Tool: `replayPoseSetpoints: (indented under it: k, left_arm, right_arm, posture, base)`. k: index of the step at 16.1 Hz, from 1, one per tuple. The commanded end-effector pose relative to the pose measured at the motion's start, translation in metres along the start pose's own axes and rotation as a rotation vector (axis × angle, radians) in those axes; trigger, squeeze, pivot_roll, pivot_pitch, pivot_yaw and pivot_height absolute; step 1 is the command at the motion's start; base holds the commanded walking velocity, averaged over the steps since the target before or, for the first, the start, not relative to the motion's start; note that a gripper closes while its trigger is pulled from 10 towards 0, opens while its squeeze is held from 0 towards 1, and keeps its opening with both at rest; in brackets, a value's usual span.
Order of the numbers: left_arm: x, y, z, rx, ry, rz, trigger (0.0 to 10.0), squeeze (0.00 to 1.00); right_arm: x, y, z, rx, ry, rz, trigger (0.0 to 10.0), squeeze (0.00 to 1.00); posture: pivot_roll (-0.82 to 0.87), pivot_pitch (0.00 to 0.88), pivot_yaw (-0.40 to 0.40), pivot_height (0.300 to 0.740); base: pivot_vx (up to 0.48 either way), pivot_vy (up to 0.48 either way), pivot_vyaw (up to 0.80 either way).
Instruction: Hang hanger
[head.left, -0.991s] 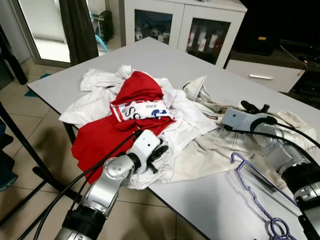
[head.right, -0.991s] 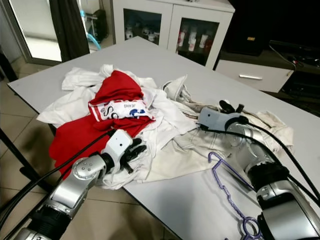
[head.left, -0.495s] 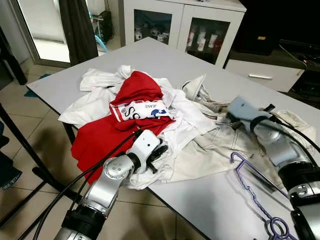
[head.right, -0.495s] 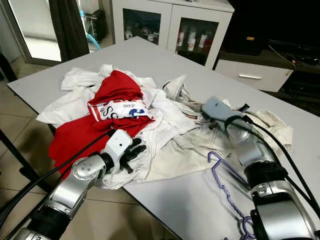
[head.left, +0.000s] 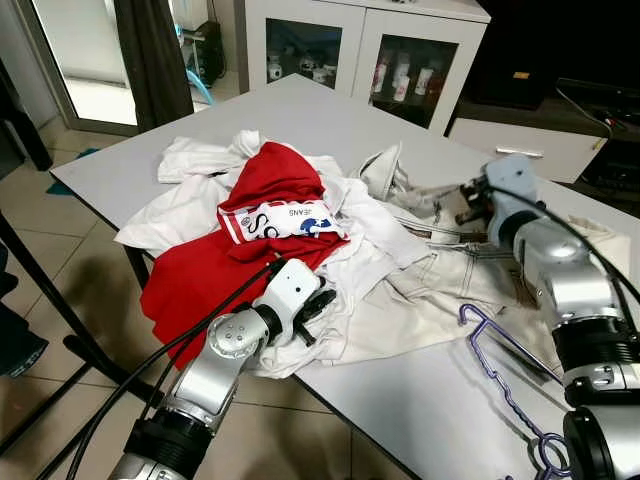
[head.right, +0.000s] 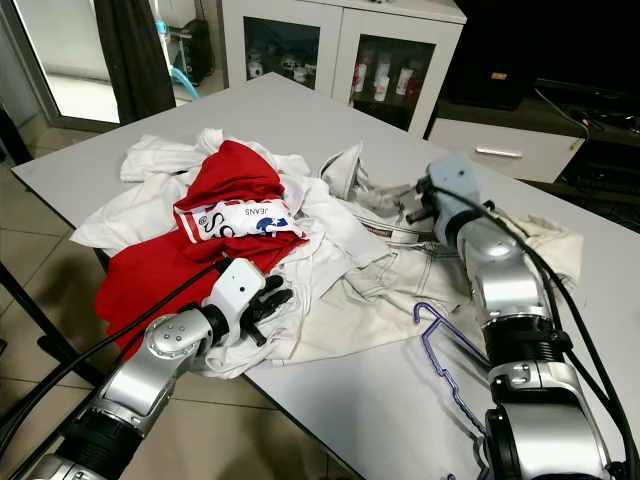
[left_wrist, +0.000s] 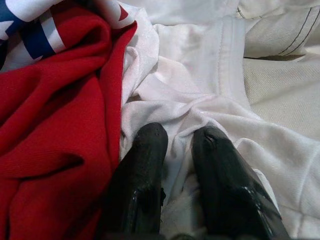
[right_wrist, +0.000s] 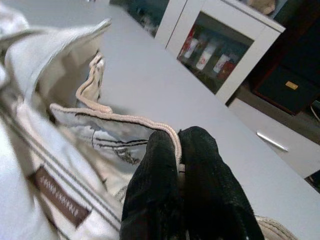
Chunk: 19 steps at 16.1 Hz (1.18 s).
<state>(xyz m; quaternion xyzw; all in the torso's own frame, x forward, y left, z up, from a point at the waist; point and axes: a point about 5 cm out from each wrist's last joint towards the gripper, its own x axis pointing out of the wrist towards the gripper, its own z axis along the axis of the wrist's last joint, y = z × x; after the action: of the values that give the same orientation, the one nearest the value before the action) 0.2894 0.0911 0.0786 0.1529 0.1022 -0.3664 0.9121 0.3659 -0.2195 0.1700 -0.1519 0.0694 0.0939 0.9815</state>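
Your right gripper (right_wrist: 177, 150) is pinching the corded waistband edge of the soft, floppy cream trousers (head.left: 440, 285), while the light, stiff purple wire hanger (head.left: 505, 385) is lying nearer you than it on the grey table (head.left: 400, 420); your left gripper (left_wrist: 175, 150) is nipping the white shirt (left_wrist: 200, 65).

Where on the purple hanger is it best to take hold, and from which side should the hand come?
Probably the long straight bar of the purple hanger, from above. It lies flat on the bare table, so fingers can close across the thin bar. Its far hook end touches the beige trousers. The right hand is shut on the trousers' waistband; the left hand pinches the white shirt.
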Motion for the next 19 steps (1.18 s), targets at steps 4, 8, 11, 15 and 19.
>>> replayPoseSetpoints:
  k: [4, 8, 11, 15, 19]
  left_arm:
    - [0.004, 0.003, 0.011, -0.024, -0.063, 0.036, 10.0, 0.00]
    - [0.005, 0.005, 0.014, -0.027, -0.079, 0.050, 10.0, 0.00]
    - [0.005, 0.007, 0.018, -0.045, -0.116, 0.063, 10.0, 0.00]
    - [0.006, 0.011, 0.020, -0.033, -0.124, 0.096, 10.0, 0.00]
    - [0.005, 0.011, 0.023, -0.040, -0.137, 0.094, 10.0, 0.00]
  right_arm:
    - [-0.003, -0.018, 0.050, 0.067, -0.191, -0.085, 0.0, 0.00]
    - [-0.006, -0.026, 0.066, 0.070, -0.253, -0.131, 0.0, 0.00]
    - [-0.018, -0.046, 0.107, 0.097, -0.437, -0.244, 0.0, 0.00]
    - [-0.031, -0.069, 0.149, 0.089, -0.591, -0.345, 0.0, 0.00]
    - [-0.035, -0.078, 0.166, 0.082, -0.648, -0.399, 0.0, 0.00]
  posture:
    - [-0.01, 0.000, -0.073, 0.740]
    - [-0.02, 0.000, -0.072, 0.740]
    - [-0.02, 0.000, -0.071, 0.740]
    - [-0.03, 0.000, -0.063, 0.740]
    - [-0.02, 0.000, -0.064, 0.740]
  base:
    - [0.000, 0.000, 0.00]
    - [0.000, 0.000, 0.00]
    - [0.000, 0.000, 0.00]
    - [0.000, 0.000, 0.00]
    - [0.000, 0.000, 0.00]
